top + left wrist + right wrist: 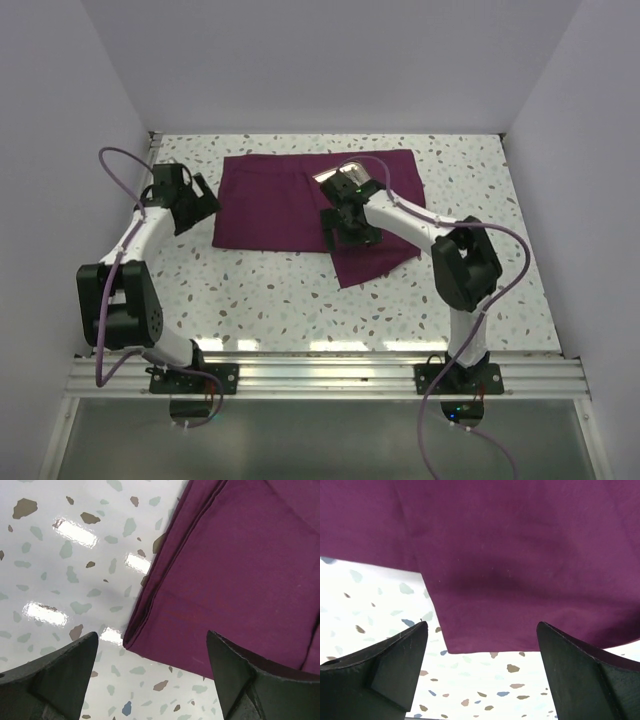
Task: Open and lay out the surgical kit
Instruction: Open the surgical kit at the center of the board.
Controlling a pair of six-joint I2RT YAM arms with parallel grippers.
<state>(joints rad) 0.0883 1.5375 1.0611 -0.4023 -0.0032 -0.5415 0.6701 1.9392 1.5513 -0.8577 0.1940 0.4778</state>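
As it hovers, left hand [203, 197]: fingers apart, empty; dark purple cloth wrap [275, 205], its folded edge just ahead.
Right hand [482, 623]: fingers apart, empty, over wrap's loose flap.
Shiny steel tray [330, 173]: partly uncovered just beyond right hand.
Risk: tugging the flap could drag the tray and spill it across speckled counter [300, 300].

- A large dark purple cloth wrap [270, 205] lies flat on the speckled surface [300, 300], at the middle of the far side.
- Its main part is a wide rectangle. From the right end a flap spreads toward the near right, ending in a corner.
- The left edge shows stacked folded layers.
- A small shiny steel tray [352, 172] sits on the cloth's far right part, partly hidden.
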